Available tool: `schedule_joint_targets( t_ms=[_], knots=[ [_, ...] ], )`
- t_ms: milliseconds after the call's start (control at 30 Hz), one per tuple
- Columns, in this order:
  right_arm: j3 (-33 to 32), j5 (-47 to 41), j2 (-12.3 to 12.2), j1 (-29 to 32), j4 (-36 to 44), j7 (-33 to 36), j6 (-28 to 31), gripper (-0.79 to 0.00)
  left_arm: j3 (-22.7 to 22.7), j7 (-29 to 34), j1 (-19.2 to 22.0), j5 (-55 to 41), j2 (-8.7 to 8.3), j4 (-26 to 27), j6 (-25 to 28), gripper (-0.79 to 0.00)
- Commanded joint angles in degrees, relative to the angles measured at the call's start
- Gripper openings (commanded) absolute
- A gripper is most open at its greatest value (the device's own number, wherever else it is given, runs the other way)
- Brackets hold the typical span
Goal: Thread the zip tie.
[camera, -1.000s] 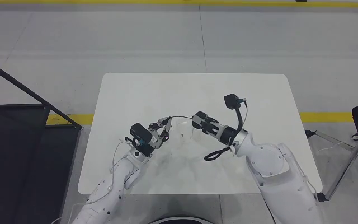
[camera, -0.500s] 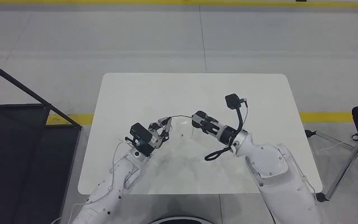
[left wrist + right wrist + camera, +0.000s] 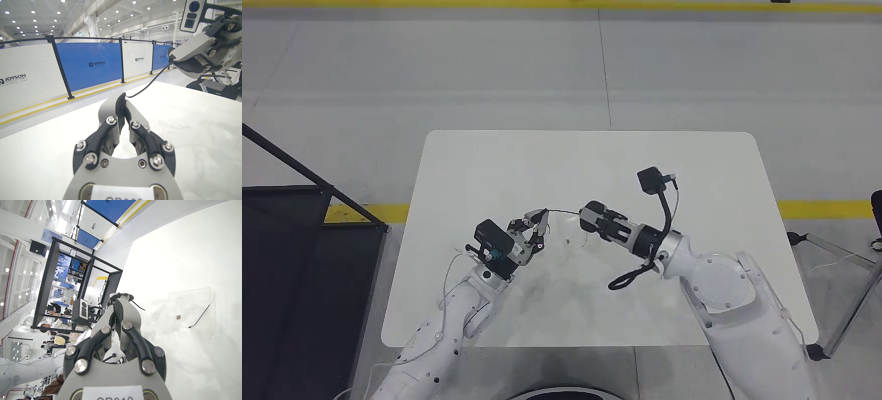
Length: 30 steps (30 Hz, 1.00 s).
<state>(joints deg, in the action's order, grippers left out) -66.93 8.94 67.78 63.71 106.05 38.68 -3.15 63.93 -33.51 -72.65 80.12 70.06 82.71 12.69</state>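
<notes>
Thin black plastic zip tie [image 3: 147,86], a smooth narrow strap, spans the gap between the two grippers above the middle of the table and bows in a shallow curve [image 3: 562,209].

Left gripper [image 3: 122,98]: grey metal fingers with ribbed black rubber pads [image 3: 121,106]. The pads are pressed together, and one end of the zip tie is pinched at their tips. Black curved links with bright screw heads join the fingers to the grey body. It sits left of centre on the table [image 3: 539,216].

Right gripper [image 3: 116,303], of the same build, is likewise closed on the other end of the strap. A short tail of the strap sticks out past the left gripper's tip. It faces the left gripper, just apart from it [image 3: 585,212].

White matt tabletop with rounded corners [image 3: 692,170]. On it, near the right gripper, lies a clear flat plastic plate [image 3: 206,294]. A second thin black strand [image 3: 201,315] and a small brownish fleck [image 3: 178,317] rest on the plate.

Room: smooth pale grey floor crossed by a yellow line [image 3: 832,209]. A fence of blue and white perforated panels [image 3: 90,62] stands on black posts, and there is a black open frame [image 3: 56,275]. The ceiling is high and white, with rows of round lamps.
</notes>
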Motion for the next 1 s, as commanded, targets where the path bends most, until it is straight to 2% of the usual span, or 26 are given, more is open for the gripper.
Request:
schedule_joint_targets(
  t_ms=[0,433,967],
  knots=[
    [-0.1,0.0,0.0,0.2,0.0,-0.4,0.9,-0.785,0.0,0.0,0.0,0.0,0.00,0.0,0.0,-0.785],
    [0.1,0.0,0.0,0.5,-0.1,-0.5,2.3,-0.785,0.3,1.9,-0.8,0.4,0.09,1.4,0.0,-0.785],
    [-0.6,-1.0,0.0,1.7,0.0,-2.5,5.0,-0.785,0.2,2.2,-0.4,1.6,0.46,0.7,0.8,-0.785]
  ],
)
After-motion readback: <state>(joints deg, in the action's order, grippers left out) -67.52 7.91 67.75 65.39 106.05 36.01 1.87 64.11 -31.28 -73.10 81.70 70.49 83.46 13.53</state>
